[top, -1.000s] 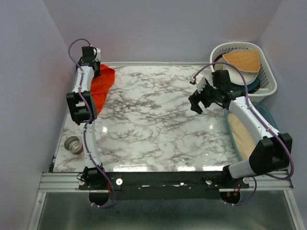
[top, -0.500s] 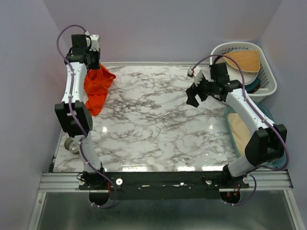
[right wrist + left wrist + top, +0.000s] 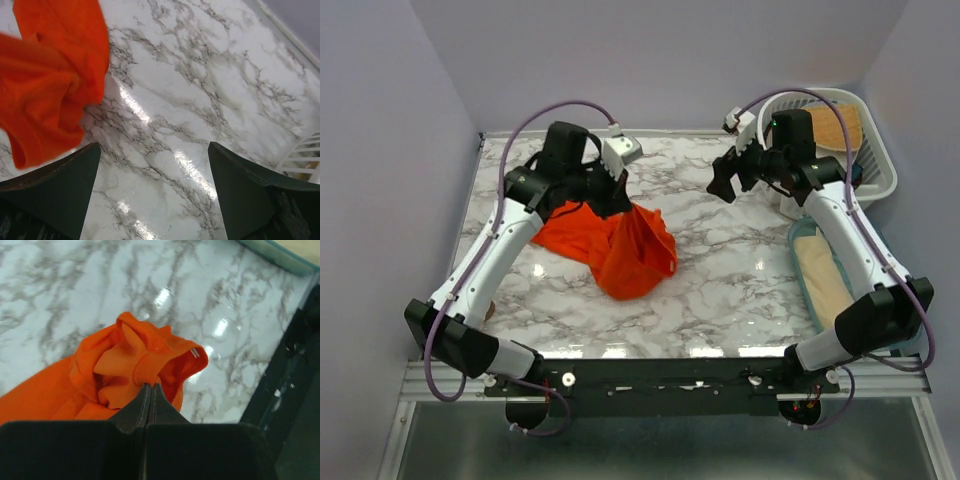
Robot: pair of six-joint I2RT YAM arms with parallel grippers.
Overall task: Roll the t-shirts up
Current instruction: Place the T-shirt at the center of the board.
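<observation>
One orange-red t-shirt [image 3: 620, 245] is what I have in hand. It lies bunched near the middle of the marble table [image 3: 740, 290], its bulk on the surface left of centre and one gathered fold drawn up to my left gripper [image 3: 621, 206]. That gripper's fingers are pressed together on the fold. In its wrist view the two dark tips meet with a pinch of cloth between them, and a small white label [image 3: 194, 353] shows at the edge of the fabric.

My right gripper [image 3: 728, 178] hangs over the far right part of the marble, fingers spread wide with nothing between them. It is well apart from the shirt, which shows only at the left side of its wrist view.

Just behind that arm, a white basket [image 3: 880, 185] sits at the far right corner with a stiff tan fan-shaped piece [image 3: 838, 125] in it. Nearer, along the right edge, a teal tray [image 3: 798, 262] holds a cream pad [image 3: 825, 285], and my right forearm crosses above it.
</observation>
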